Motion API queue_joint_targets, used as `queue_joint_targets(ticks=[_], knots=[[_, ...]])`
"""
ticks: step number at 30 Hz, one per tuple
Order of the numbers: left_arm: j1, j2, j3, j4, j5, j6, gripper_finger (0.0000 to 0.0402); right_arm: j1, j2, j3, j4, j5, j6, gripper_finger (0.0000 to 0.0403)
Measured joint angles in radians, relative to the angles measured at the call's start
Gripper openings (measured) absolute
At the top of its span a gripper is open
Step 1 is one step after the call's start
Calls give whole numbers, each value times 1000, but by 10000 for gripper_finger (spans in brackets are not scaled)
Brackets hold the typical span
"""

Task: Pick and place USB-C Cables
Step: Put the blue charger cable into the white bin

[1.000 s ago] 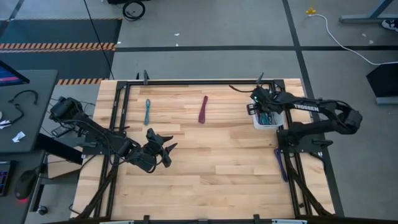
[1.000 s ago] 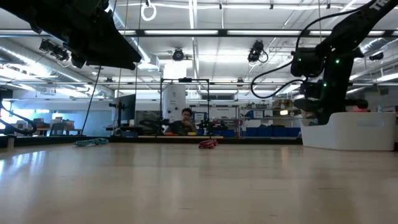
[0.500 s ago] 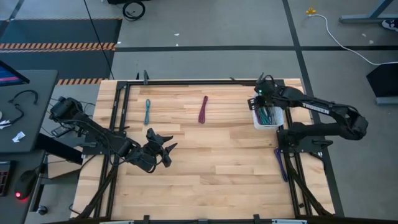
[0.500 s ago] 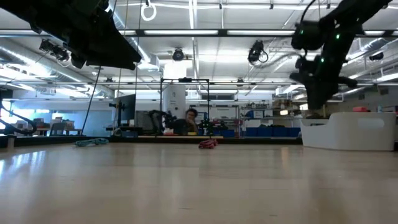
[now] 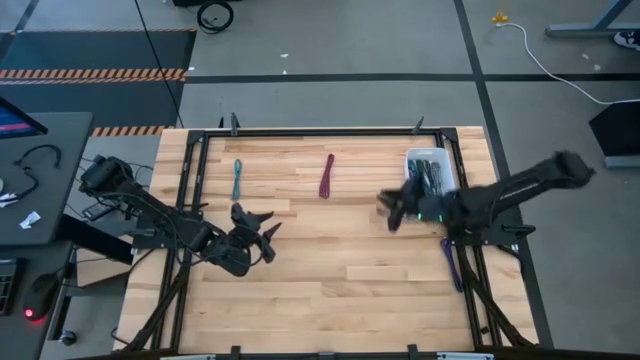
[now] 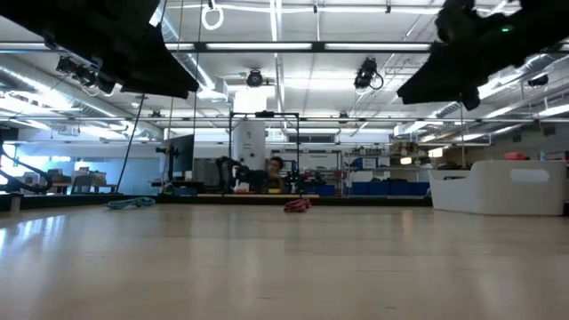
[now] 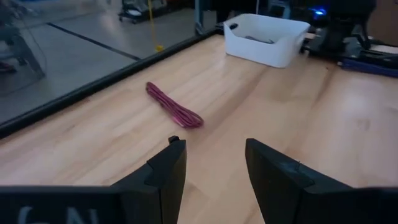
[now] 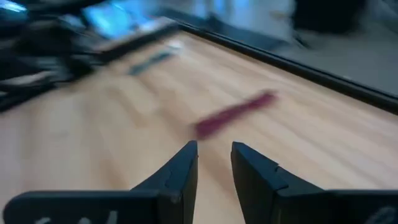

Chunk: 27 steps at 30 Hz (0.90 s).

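Note:
A maroon cable bundle [image 5: 326, 175] lies flat on the far middle of the table, also seen in the left wrist view [image 7: 174, 106] and the right wrist view [image 8: 235, 113]. A teal bundle [image 5: 237, 179] lies to its left. Several bundles rest inside the white bin [image 5: 432, 178]. A purple bundle [image 5: 452, 262] lies by the right frame rail. My right gripper [image 5: 392, 210] hovers open, right of the table's centre, between bin and maroon bundle; its fingers [image 8: 214, 163] hold nothing. My left gripper [image 5: 255, 225] waits open over the left middle [image 7: 214, 162].
A black frame [image 5: 320, 131] borders the table. The white bin [image 7: 267, 37] stands near the far right corner. Bare wood stretches across the near half of the table [image 5: 330, 300]. In the low view a person sits far behind the table [image 6: 276, 169].
My right gripper has left the space over the white bin and swung fast toward the table's left and near edge, ending right of centre and pointing toward the maroon bundle. The bin shows uncovered now, with bundles inside.

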<state>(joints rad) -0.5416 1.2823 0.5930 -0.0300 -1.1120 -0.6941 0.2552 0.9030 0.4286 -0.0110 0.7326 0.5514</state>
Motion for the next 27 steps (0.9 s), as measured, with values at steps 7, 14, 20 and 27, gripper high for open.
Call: queue_joint_targets(ticks=[7,14,20,27], knots=[[77,-3,0,-21,-100,-20,172,277,259,-136,597,112,-203,102],[407,-55,0,-103,226,-58,172,340,536,-23,655,116,-245,102],[751,-55,0,-422,514,-137,172,340,720,81,654,115,-266,102],[1049,-45,0,-610,698,-88,212,340,831,109,680,115,-237,102]])
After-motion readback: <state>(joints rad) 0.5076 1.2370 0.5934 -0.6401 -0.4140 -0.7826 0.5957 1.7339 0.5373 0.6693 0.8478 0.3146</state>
